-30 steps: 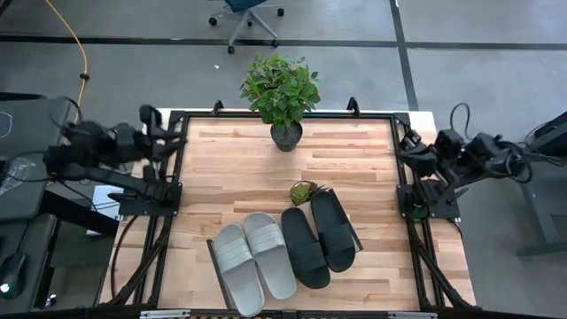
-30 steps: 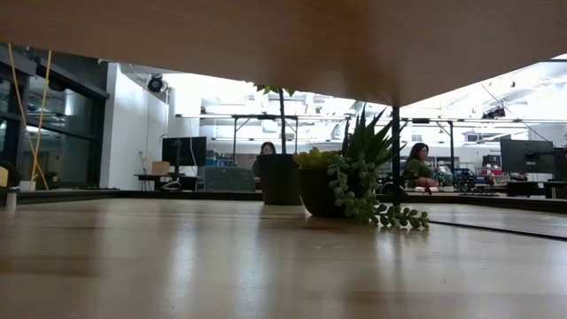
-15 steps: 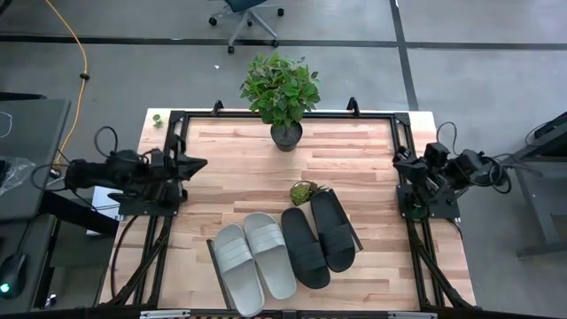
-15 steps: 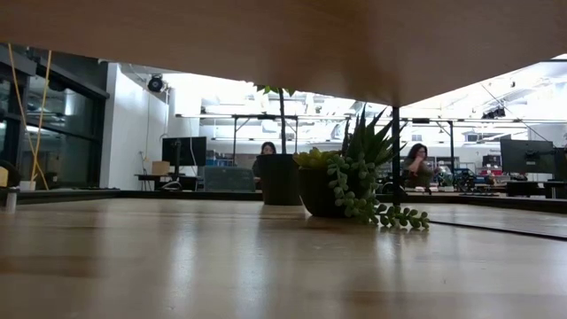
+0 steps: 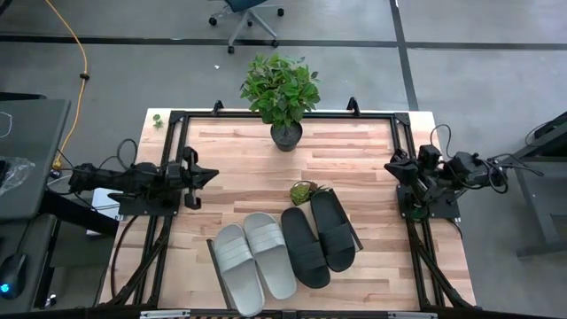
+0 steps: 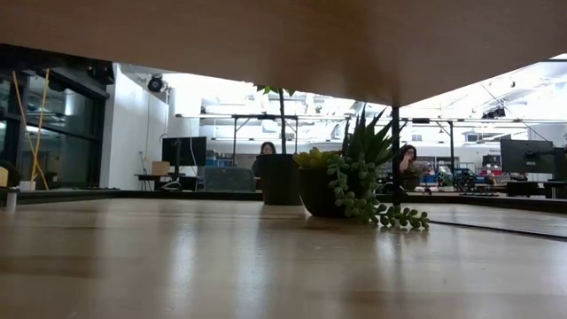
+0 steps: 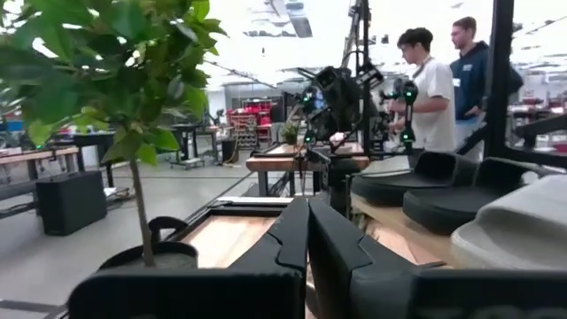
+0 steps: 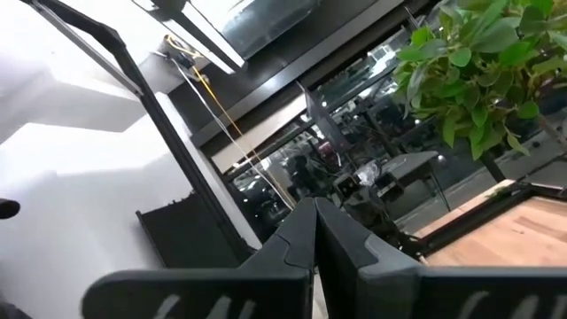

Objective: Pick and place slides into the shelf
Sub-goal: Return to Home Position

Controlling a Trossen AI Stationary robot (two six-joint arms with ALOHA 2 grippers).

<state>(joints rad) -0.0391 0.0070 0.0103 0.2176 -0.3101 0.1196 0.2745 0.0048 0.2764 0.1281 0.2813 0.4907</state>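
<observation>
**Arms tucked at the sides, slides on the shelf**

On your left, the left pincer (image 5: 211, 174) sits lower and closer in than a second ago. Its tip now pokes over the left side of the dark frame (image 5: 180, 137) around the counter (image 5: 239, 151). Its two fingers are pressed tight together, with nothing between them.

The four slides have not moved. They lie side by side on the shelf (image 5: 213, 260), a flat pale-wood tray with thin dark edges, at the near part of the counter. The grey slides (image 5: 269, 257) come first, then the black slides (image 5: 306, 248). All are smooth and rounded, with wide straps.

A small green plant (image 5: 304, 190) sits just beside the black pair. A tall leafy potted plant (image 5: 281, 89) stands at the far edge. Bare wood planks lie open between them.

On your right, the right pincer (image 5: 390, 166) has slid slightly inward to the frame. It is clenched and empty.
</observation>
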